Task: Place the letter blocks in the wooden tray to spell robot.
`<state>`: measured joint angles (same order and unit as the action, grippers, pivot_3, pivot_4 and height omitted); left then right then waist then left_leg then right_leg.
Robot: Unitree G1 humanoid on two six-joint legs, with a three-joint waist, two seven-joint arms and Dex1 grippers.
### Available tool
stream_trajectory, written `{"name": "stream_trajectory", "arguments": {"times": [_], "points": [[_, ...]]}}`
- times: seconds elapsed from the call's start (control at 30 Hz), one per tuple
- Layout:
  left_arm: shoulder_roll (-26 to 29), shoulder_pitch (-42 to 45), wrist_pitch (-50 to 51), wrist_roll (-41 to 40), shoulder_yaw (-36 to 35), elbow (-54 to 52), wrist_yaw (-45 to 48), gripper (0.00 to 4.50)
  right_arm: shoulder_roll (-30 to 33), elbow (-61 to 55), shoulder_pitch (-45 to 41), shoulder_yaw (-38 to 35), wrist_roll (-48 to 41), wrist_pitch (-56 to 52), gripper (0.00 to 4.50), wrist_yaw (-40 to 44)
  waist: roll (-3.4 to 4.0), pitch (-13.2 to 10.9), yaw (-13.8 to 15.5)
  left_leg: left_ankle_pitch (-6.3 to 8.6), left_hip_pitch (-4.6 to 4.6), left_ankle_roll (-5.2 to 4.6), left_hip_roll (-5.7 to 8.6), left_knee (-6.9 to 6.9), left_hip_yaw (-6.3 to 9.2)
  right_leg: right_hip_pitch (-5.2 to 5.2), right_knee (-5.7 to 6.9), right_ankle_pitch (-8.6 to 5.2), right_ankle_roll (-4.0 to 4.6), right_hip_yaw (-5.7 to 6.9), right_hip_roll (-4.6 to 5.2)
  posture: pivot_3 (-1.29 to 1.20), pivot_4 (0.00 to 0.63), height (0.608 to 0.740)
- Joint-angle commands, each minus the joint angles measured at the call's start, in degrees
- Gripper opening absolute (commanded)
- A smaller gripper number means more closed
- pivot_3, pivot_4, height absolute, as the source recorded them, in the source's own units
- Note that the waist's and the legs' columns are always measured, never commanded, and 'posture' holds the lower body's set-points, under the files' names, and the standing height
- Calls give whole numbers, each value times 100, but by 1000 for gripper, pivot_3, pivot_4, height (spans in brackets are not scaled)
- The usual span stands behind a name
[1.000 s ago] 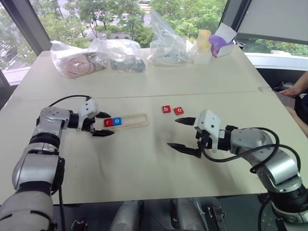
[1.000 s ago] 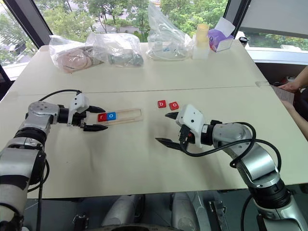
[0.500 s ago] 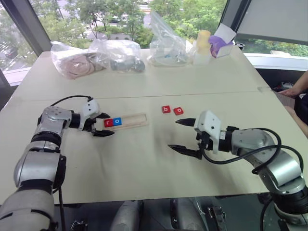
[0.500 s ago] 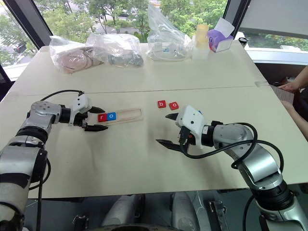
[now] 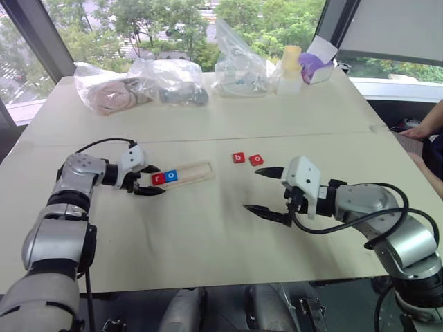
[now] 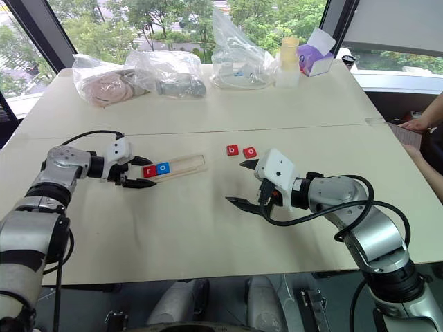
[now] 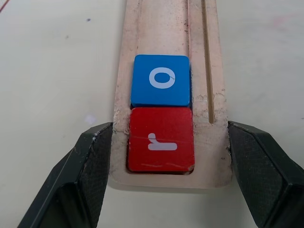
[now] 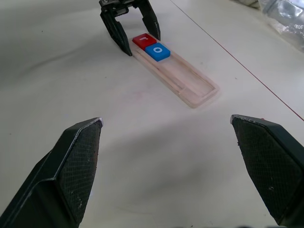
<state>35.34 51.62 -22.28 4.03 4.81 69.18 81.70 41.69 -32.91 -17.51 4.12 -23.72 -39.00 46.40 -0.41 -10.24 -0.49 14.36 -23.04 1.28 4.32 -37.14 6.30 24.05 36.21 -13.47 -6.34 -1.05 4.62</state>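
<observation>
The left pincer (image 5: pixel 154 180) has closed since a second ago. Its black fingers then stood wide on either side of the near end of the wooden tray (image 5: pixel 197 170). Now they are drawn in and clamped on the tray's two long sides, and the left wrist view shows each pad against the rim at the end where the red r block (image 7: pixel 160 139) lies. The arm itself has hardly shifted, so we see a grip taken on the tray and not a reach for a new block.

The tray lies left of centre in the head view, slanting a little up to the right. It holds the red r and, touching it, the blue o block (image 5: pixel 172 176), in that order from the gripped end. The rest of the tray is bare wood.

The right pincer (image 5: pixel 251 189) has not changed. Its fingers are wide apart and hold nothing, and it hangs over the table (image 5: pixel 208 235) right of centre. Just above it in the frame lie the red b block (image 5: pixel 239 158) and the red o block (image 5: pixel 257 160), side by side and well apart from the tray.

We judge that "ro" is done. The left arm is steadying or straightening the tray so that the right can fetch the b, the next letter due.
</observation>
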Motion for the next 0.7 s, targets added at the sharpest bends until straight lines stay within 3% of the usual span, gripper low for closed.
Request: {"name": "stream_trajectory", "arguments": {"times": [0.03,0.2,0.5,0.7], "points": [[-466,-582,-4,-175,207,-748,474,3121,-5,-27,-118,-19,28,122,4500,-26,8,5,20,1,-1,-1,2,0,0,0,-1,0,0,0,2,0,150,740],[-594,-1333,574,-171,430,-2267,167,3121,-69,44,-195,68,75,160,4500,-49,14,9,101,4,-1,-7,7,0,-2,-1,-6,2,-5,-7,9,0,150,740],[-423,-2790,2504,-473,737,-5522,-80,3121,-147,91,-259,223,109,207,4500,-80,20,14,102,7,0,-10,6,4,-2,-2,-11,2,-4,-12,9,0,150,740],[-299,-3241,3509,-528,1017,-6864,-379,3121,-193,93,-245,240,123,216,4500,-75,20,14,109,7,0,-10,6,5,-2,-2,-13,2,-4,-13,8,0,150,740]]}}
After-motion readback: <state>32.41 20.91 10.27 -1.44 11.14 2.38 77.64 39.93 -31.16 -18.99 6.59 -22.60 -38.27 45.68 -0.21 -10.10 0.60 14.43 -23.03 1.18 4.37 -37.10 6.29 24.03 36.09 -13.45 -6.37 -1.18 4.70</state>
